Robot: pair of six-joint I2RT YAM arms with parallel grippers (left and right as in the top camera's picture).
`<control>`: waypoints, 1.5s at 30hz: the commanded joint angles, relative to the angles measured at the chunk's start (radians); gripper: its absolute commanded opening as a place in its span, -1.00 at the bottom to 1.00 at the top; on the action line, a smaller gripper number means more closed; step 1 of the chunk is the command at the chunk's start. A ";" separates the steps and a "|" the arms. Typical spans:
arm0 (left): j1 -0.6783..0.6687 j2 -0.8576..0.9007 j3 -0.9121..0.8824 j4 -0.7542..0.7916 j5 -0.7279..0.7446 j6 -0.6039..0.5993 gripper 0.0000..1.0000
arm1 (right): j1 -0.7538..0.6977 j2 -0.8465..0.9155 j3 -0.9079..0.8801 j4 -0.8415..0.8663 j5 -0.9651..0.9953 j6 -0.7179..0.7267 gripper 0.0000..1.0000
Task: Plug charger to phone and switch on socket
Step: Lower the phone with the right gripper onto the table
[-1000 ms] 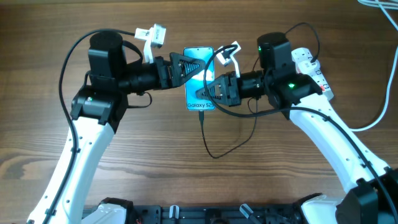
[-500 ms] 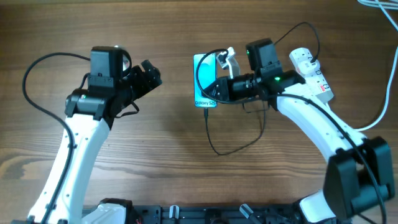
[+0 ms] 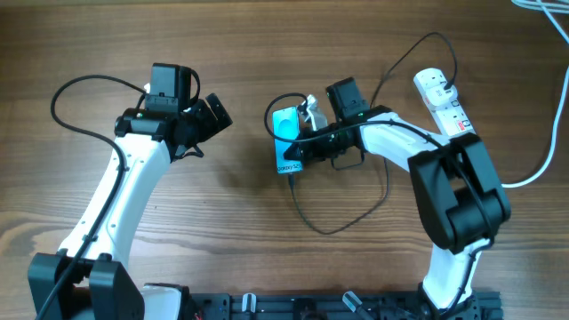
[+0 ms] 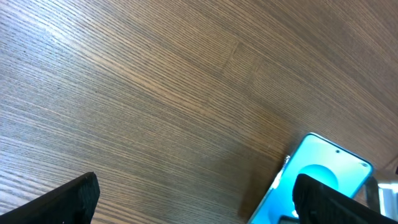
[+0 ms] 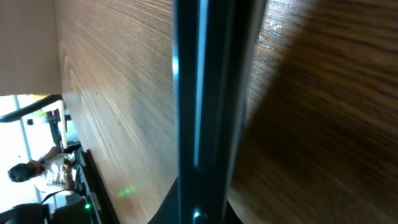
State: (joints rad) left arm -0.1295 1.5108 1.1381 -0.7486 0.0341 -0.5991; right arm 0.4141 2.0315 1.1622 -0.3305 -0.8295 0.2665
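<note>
The phone (image 3: 285, 140), teal-blue screen, stands tilted on its long edge at the table's centre, with my right gripper (image 3: 304, 142) shut on it. In the right wrist view the phone (image 5: 202, 93) shows only as a dark upright edge between the jaws of the right gripper (image 5: 202, 202). The charger's thin black cable (image 3: 331, 227) meets the phone's lower end, loops toward the front and runs back to the white socket (image 3: 447, 100) at the back right. My left gripper (image 3: 216, 114) is open, left of the phone and apart from it. The left wrist view has the phone (image 4: 323, 177) beyond its right fingertip (image 4: 329, 199).
A thick white lead (image 3: 544, 156) runs from the socket along the right edge. Another white cable (image 3: 540, 9) crosses the back right corner. The left arm's own black cable (image 3: 67, 89) arcs over the table at the left.
My left gripper has pulled away to the left of the phone, its jaws wide. The right gripper has lowered the phone and shifted it slightly left.
</note>
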 commanded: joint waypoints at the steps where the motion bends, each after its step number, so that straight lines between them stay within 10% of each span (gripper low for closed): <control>1: 0.005 0.004 0.006 0.000 -0.017 0.016 1.00 | 0.031 0.027 0.008 0.040 -0.023 -0.001 -0.91; 45: 0.005 0.004 0.006 0.000 -0.017 0.016 1.00 | 0.099 0.121 0.007 0.109 0.165 0.127 -0.91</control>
State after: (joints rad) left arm -0.1295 1.5112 1.1381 -0.7486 0.0338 -0.5991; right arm 0.5091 2.0930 1.1847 -0.2089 -0.7780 0.4194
